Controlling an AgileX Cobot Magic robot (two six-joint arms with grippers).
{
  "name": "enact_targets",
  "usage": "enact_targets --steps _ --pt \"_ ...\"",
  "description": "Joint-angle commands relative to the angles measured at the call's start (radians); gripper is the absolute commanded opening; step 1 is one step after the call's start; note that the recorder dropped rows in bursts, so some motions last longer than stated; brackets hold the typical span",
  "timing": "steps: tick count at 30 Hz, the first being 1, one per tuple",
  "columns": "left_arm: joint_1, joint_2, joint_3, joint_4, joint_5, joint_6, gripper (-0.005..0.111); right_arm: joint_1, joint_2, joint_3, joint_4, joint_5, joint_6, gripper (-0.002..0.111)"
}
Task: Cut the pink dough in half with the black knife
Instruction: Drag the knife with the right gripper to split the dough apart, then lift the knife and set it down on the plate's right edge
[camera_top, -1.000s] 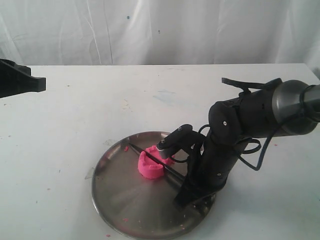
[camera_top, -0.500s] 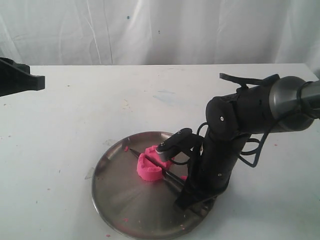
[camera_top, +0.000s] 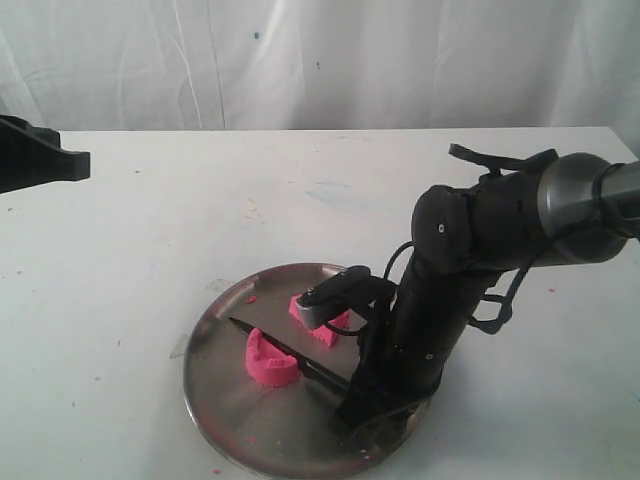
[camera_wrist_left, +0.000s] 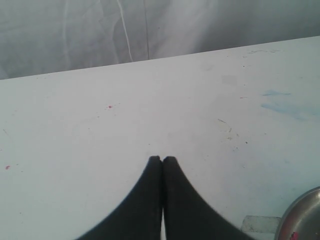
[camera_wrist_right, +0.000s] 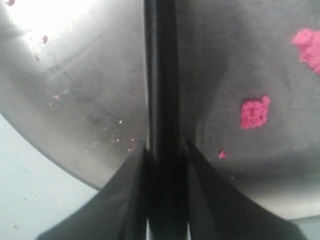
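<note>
The pink dough lies in two pieces on the round steel plate (camera_top: 215, 395). One half-moon piece (camera_top: 268, 364) sits toward the plate's left. The other piece (camera_top: 325, 318) sits further back, partly behind my right arm's camera. Between them runs the black knife (camera_top: 285, 352), its tip pointing left and its blade low over the plate. My right gripper (camera_top: 350, 400) is shut on the knife's handle (camera_wrist_right: 161, 100) near the plate's front right rim. My left gripper (camera_wrist_left: 162, 158) is shut on nothing, over bare white table far from the dough.
Small pink crumbs (camera_wrist_right: 254, 112) dot the plate and the white table (camera_top: 150, 230). The left arm's black body (camera_top: 40, 160) shows at the far left edge. A white curtain hangs behind the table. The plate's rim (camera_wrist_left: 305, 215) shows in the left wrist view.
The knife has swept left across the plate, pushing one dough half away from the other. The single cut lump is now two separated pieces. The left arm has not moved.
</note>
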Motion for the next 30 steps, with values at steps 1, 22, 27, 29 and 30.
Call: enact_targets --steps 1,22,27,29,30 --pt "0.005 -0.010 0.001 -0.018 0.008 -0.005 0.000 0.002 0.002 -0.003 0.005 -0.005 -0.014 0.000" --pt "0.005 -0.010 0.001 -0.018 0.039 -0.007 0.000 0.002 0.002 -0.003 -0.314 -0.079 0.352 0.000" --pt "0.005 -0.010 0.001 -0.018 0.039 -0.007 0.000 0.002 0.001 -0.005 -0.293 -0.085 0.350 0.000" --pt "0.005 -0.010 0.001 -0.018 0.039 -0.007 0.000 0.002 -0.006 -0.015 -0.285 -0.078 0.347 0.000" --pt "0.005 -0.010 0.001 -0.018 0.039 -0.007 0.000 0.002 -0.012 -0.022 -0.285 -0.073 0.347 0.000"
